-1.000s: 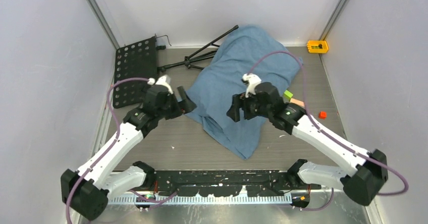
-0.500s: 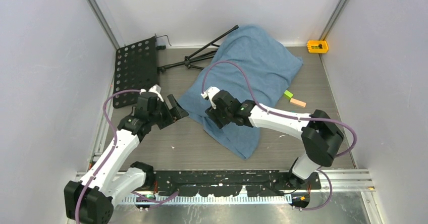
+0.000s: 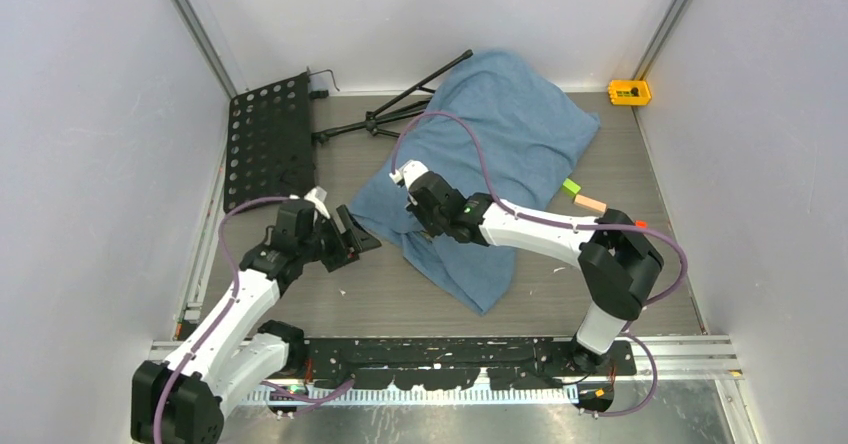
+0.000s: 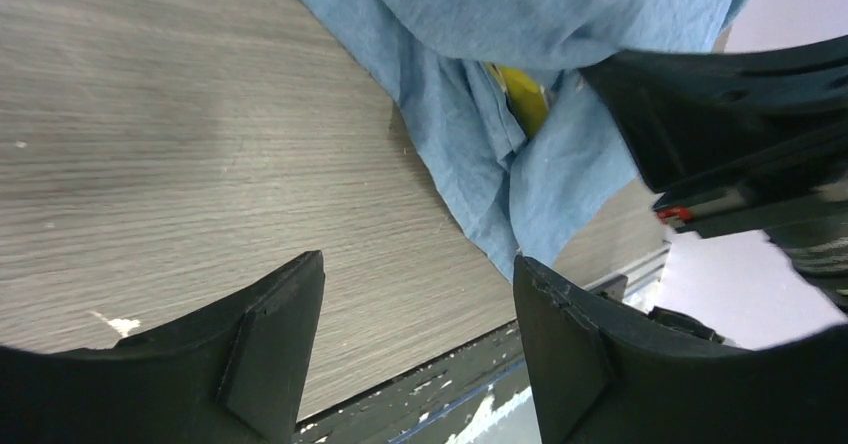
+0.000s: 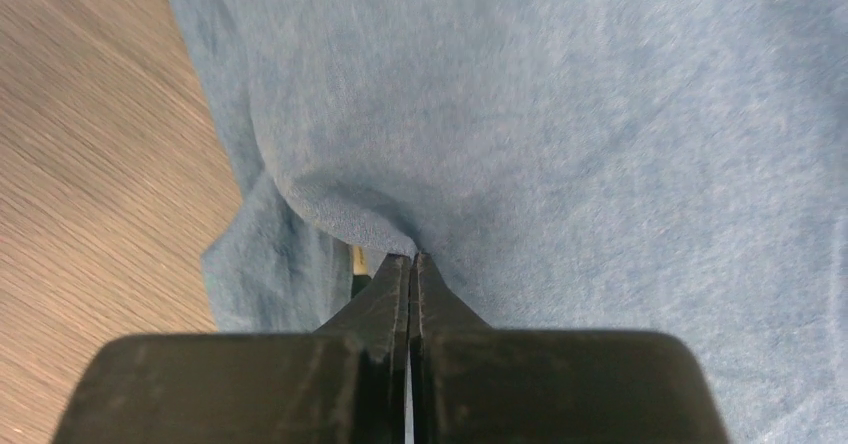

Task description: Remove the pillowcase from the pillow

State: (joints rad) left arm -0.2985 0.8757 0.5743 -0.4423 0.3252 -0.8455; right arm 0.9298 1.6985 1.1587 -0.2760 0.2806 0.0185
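Observation:
The dusty blue pillowcase (image 3: 500, 134) lies wrinkled across the middle and back of the table, covering the pillow. Of the pillow only a yellow sliver (image 4: 525, 99) shows at the cloth's open near-left edge; the right wrist view shows the same yellow sliver (image 5: 357, 261). My right gripper (image 3: 412, 216) is shut, its tips (image 5: 412, 256) pinching a puckered fold of the pillowcase (image 5: 600, 114) by that opening. My left gripper (image 3: 358, 232) hangs open just left of the cloth. Between its fingers (image 4: 415, 264) is only bare wood table, and the pillowcase (image 4: 520, 24) lies ahead of them.
A black perforated plate (image 3: 265, 134) and a folded black stand (image 3: 400, 109) lie at the back left. A yellow bin (image 3: 629, 91) sits in the back right corner. Green (image 3: 571, 186) and orange (image 3: 590, 203) blocks lie right of the cloth. A black rail (image 3: 450, 349) runs along the near edge.
My right arm swung left and down onto the pillowcase's near-left edge and its jaws closed there. My left gripper drew nearer and lower, its jaws a little narrower.

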